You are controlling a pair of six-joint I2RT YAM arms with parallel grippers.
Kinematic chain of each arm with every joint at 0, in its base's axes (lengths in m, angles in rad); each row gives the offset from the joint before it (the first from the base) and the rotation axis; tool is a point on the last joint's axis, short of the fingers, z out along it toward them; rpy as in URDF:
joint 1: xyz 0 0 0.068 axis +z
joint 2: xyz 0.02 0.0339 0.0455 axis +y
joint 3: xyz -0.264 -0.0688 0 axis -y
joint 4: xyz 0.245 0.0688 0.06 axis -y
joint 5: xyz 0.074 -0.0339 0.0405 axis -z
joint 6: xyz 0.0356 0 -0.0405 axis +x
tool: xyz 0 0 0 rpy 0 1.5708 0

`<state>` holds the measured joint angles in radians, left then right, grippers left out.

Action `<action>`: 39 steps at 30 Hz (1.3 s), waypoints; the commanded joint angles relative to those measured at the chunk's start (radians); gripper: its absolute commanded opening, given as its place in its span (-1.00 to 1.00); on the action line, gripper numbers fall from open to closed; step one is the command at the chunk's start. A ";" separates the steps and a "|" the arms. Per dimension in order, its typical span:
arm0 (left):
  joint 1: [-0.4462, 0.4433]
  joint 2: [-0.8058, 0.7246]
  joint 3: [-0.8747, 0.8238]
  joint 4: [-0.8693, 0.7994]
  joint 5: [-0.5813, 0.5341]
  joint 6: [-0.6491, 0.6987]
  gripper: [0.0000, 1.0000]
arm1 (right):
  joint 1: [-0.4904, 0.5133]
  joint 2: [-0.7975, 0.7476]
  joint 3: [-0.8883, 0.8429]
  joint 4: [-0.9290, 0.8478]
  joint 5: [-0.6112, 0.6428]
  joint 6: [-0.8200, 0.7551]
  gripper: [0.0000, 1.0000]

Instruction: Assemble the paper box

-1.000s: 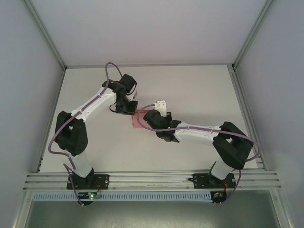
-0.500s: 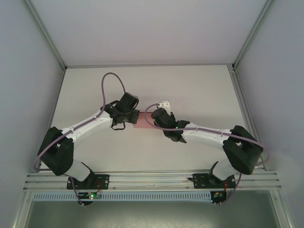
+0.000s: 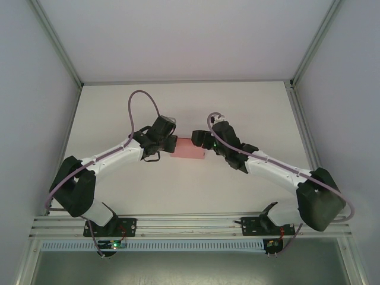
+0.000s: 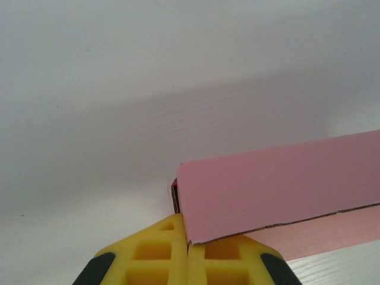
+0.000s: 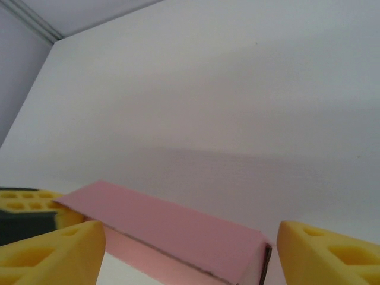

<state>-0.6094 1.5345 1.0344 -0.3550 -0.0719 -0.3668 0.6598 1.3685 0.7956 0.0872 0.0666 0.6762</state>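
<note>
Closest to the left wrist camera, the left end effector has its yellow fingers pressed together on a lower corner of the paper box. The card edge runs into the seam between them, so I judge it clamped on that corner. The right end effector stands with its fingers wide apart; the box's other end lies between and just past them, and no contact shows. From above, the box is held up over the middle of the table, bridging the two end effectors, left arm at its left end and right arm at its right. The step in hand looks like finishing the right end while the left anchors the box. To do it well, the left grip should stay firm yet light enough not to crease the thin card. The right fingers should come in square to the end wall and push along the box's length, so the force runs into the anchored corner and the box does not swing or lift. As a container, the box reads as a shallow pink sleeve with dark layered edges at both ends. Its inside is hidden, nothing shows in it, and I cannot tell whether the end flaps are tucked. Beyond it lies bare white table.
</note>
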 commanded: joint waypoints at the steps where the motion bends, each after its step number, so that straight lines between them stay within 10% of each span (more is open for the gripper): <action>1: -0.021 0.077 -0.054 -0.152 0.067 0.014 -1.00 | -0.035 0.075 0.004 0.021 -0.064 0.111 0.41; 9: -0.020 0.053 -0.036 -0.166 0.087 0.048 -0.90 | -0.040 0.139 -0.136 0.077 -0.107 0.229 -0.07; 20: -0.016 -0.054 0.051 -0.289 0.219 0.050 0.10 | -0.037 0.166 -0.267 0.193 -0.082 0.353 -0.54; 26: 0.007 -0.138 0.053 -0.283 0.305 -0.023 0.99 | -0.019 0.194 -0.278 0.204 -0.074 0.368 -0.66; 39: 0.254 -0.150 -0.260 0.353 0.663 -0.391 0.97 | 0.009 0.209 -0.288 0.227 -0.046 0.353 -0.82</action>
<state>-0.3656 1.3815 0.8078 -0.2298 0.4664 -0.6502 0.6525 1.5066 0.5724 0.5591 0.0368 1.0378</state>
